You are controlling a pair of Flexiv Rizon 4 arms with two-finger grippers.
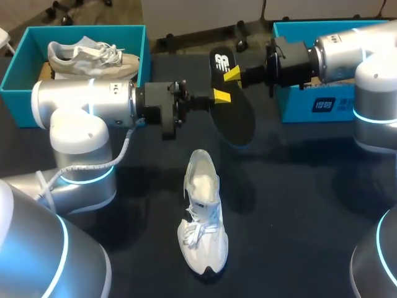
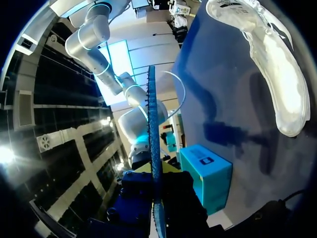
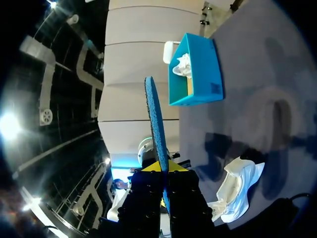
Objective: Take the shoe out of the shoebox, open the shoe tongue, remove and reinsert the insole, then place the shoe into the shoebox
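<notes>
**Insole held over the table, before reinsertion.** The black insole [image 1: 239, 118] hangs in the air, gripped by both arms. The left gripper [image 1: 220, 95] is clamped on its edge from the left side, and the right gripper [image 1: 232, 74] is clamped on it nearer the far, logo-bearing end. In each wrist view the insole [image 2: 152, 129] [image 3: 156, 119] shows edge-on, running straight out between that gripper's two fingers.

The insole's long axis runs from the far side of the table toward the robot, with the broad forefoot end nearer. The white shoe [image 1: 203, 223] lies on the dark table [image 1: 298, 205] below and nearer the robot than the insole, a little to the left of it. Its axis is roughly parallel, with the open collar at the far end and the toe at the near end.

The forefoot end of the insole therefore already faces the collar, so the next move is probably a descent toward the robot. The left arm comes in on the shoe's side and is the nearer. The blue shoebox [image 1: 18, 68] stands at far left, well apart, and holds a second shoe [image 1: 87, 57].
</notes>
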